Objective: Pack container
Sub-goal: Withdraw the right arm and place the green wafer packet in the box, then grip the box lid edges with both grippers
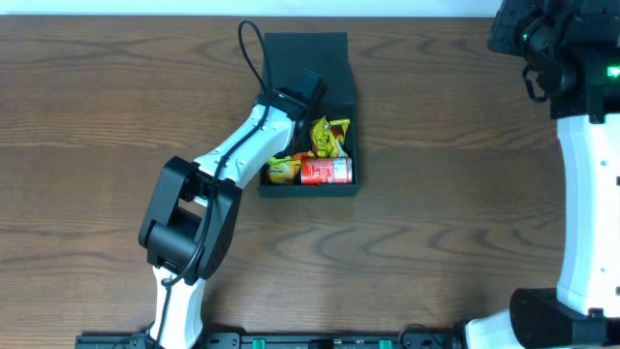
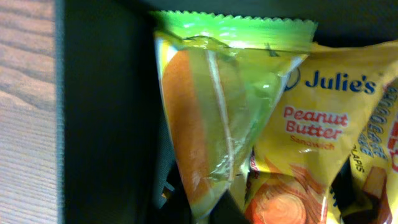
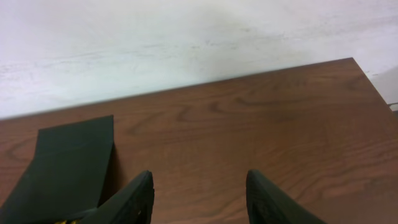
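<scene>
**A:** Where is the container (image 1: pixel 308 190) sitting?

**B:** It is resting on the desk (image 1: pixel 465 194) directly beneath the left claw (image 1: pixel 308 95), which is reaching down into it. Seen from the right claw (image 3: pixel 199 186), it is lying ahead and to the left, well apart.

**A:** How is it looking?

**B:** Matte, dark teal-black and square, with its flap lid lying open beyond the left claw. A green packet (image 2: pixel 211 112), a yellow peanut-butter packet (image 2: pixel 311 124) and a red can (image 1: pixel 325 171) are crowding the inside.

**A:** And how is it likely handling?

**B:** Probably as stiff, light cardboard, sliding easily on the wood. The flap's free edge is looking like the best hold, with a side wall braced.

**A:** The claws?

**B:** The right one is hanging spread and empty. The left one is nearly shut.
</scene>
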